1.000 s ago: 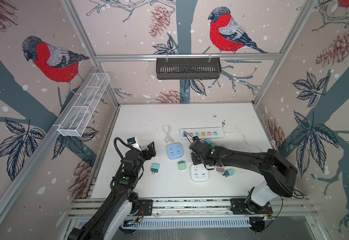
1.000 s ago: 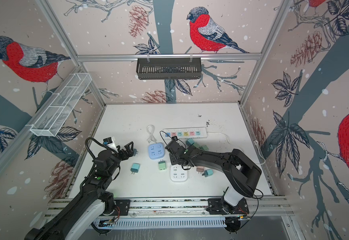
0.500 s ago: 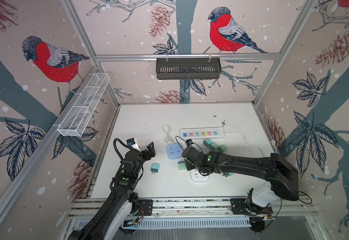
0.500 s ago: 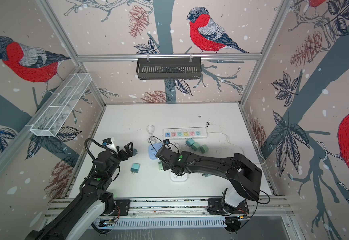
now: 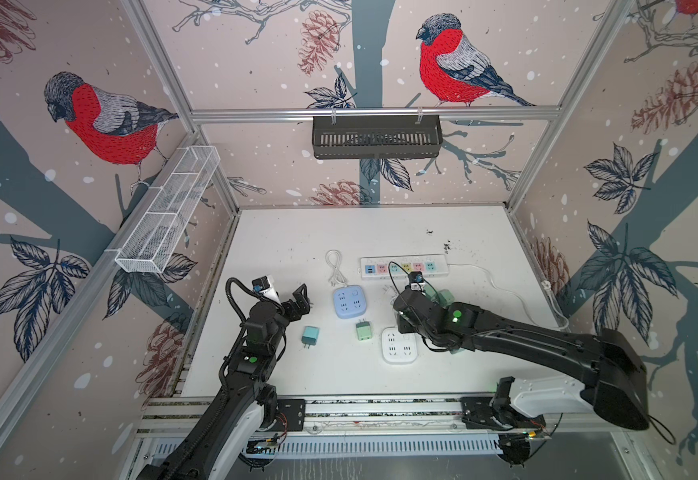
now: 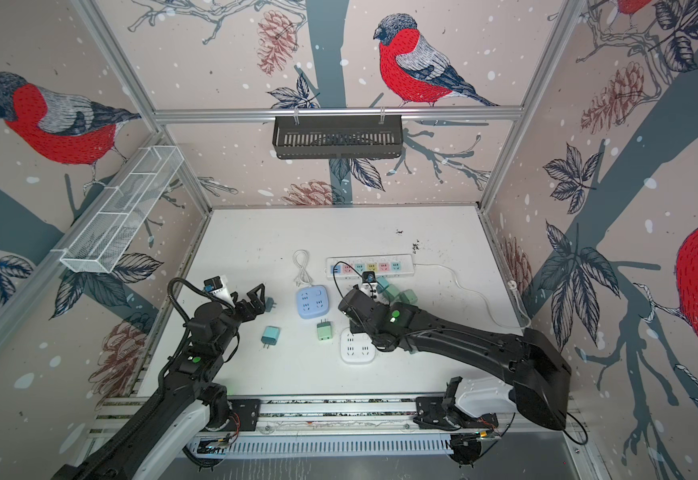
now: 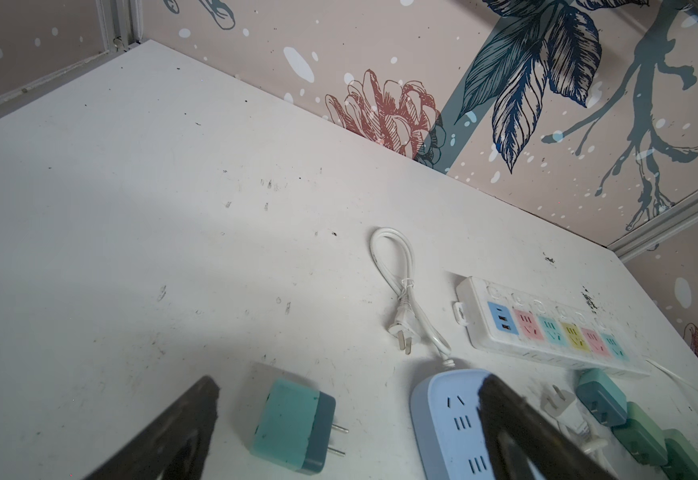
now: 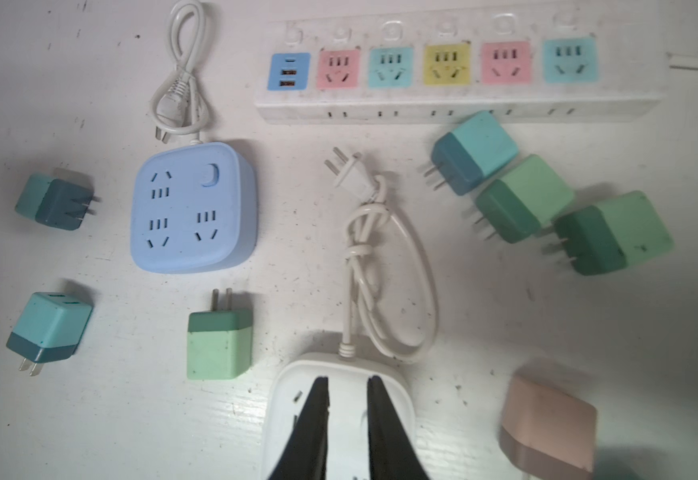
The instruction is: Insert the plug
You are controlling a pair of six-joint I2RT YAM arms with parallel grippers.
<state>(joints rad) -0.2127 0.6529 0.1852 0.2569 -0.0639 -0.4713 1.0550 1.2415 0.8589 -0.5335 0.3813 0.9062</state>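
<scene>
Prongs on the dark-based teal plug (image 7: 293, 428) pointed at the blue socket cube (image 7: 447, 419); it lay flat on the bench (image 7: 131, 208) just ahead of the left tool (image 7: 347, 384), between its spread, empty fingers (image 7: 172, 436). The right tool (image 8: 348, 382), clenched on nothing, hovered over the white socket cube (image 8: 287, 382), so the left arm seemed nearer

- Long white plastic power strip (image 8: 459, 68): socket faces blue, pink, teal, yellow, pink, teal.
- Rounded square plastic socket block (image 8: 193, 208): pale blue.
- Small cube plug adapter (image 8: 219, 345): mint green, darker green base.
- Paper walls (image 5: 255, 62): beige, red-breasted birds.
</scene>
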